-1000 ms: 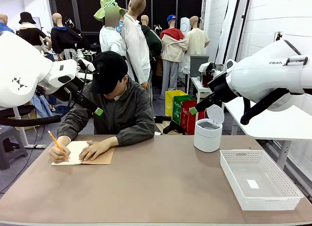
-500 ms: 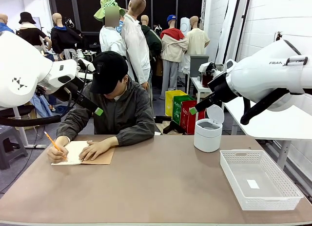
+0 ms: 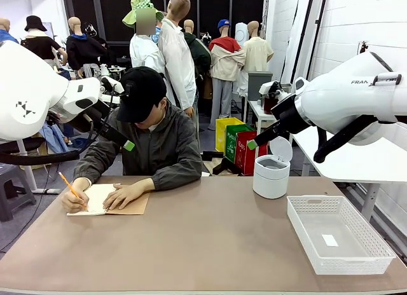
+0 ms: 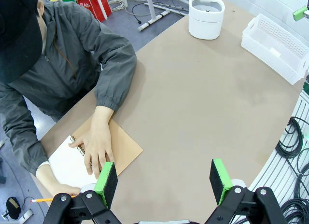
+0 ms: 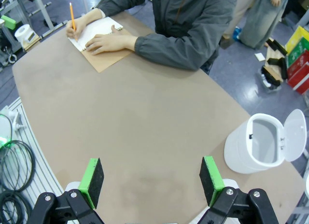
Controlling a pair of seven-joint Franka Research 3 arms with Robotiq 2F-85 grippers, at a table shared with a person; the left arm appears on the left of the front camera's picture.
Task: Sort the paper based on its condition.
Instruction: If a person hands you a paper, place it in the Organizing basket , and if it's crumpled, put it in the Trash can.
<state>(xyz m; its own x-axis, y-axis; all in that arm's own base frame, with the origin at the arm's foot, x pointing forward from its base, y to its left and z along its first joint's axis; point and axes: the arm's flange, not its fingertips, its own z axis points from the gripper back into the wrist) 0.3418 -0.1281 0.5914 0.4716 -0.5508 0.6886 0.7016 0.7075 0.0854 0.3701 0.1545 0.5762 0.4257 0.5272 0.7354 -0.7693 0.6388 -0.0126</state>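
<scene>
Pencil point(image 3: 68, 184) tip has shifted a touch along the white page point(image 3: 98, 194), left mid-frame; both arms unchanged. Person's hand point(image 3: 76, 203) writing, other hand point(image 3: 127, 194) flat on the spiral notebook point(image 3: 135, 208).

Left gripper point(image 4: 163, 178): fingers apart, nothing between them, high over the table point(image 3: 203, 244). Right gripper point(image 5: 151, 178): same, wide and empty.

Judgement: paper for sorting is likely that page, not yet torn free; robot's part not begun. White basket point(image 3: 316, 244) lower right, lidded bin point(image 3: 270, 177) behind it, lid up.
</scene>
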